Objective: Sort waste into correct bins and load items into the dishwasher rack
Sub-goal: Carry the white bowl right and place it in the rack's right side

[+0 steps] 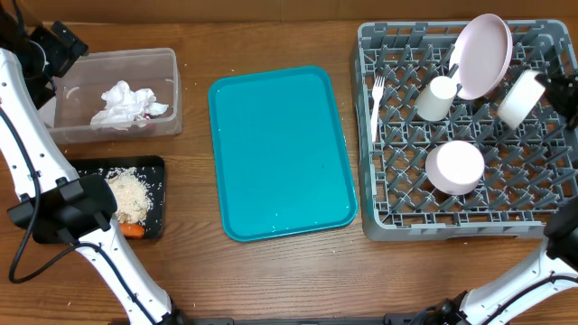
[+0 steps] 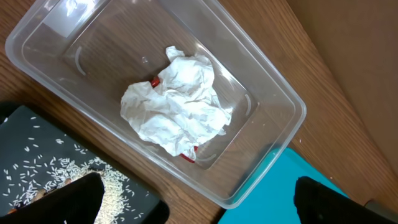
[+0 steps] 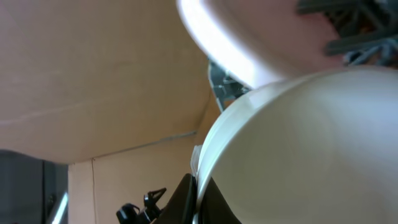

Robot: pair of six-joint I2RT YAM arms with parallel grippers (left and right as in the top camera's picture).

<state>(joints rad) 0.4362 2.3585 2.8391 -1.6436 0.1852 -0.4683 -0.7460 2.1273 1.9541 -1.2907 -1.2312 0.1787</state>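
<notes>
The clear tub [image 1: 72, 134] at the back left holds crumpled napkins [image 1: 126, 104] over a red wrapper [image 2: 188, 155]. The black tray [image 1: 153, 167] in front of it holds rice [image 1: 131, 194] and a carrot [image 1: 134, 231]. The grey rack [image 1: 388, 221] on the right holds a pink plate [image 1: 481, 52], a cup [image 1: 436, 97], a fork [image 1: 377, 108] and a bowl [image 1: 454, 167]. My left gripper [image 1: 56, 45] is open and empty by the tub [image 2: 261, 93]. My right gripper [image 1: 553, 90] is shut on the rim of a second white bowl [image 1: 519, 99] over the rack's far right; the rim sits between the fingers [image 3: 202, 199].
A teal serving tray [image 1: 280, 153] lies between the bins and the rack, nothing on it. A brown cardboard wall runs behind the table. My left arm's elbow [image 1: 72, 203] hangs over the black tray's left part.
</notes>
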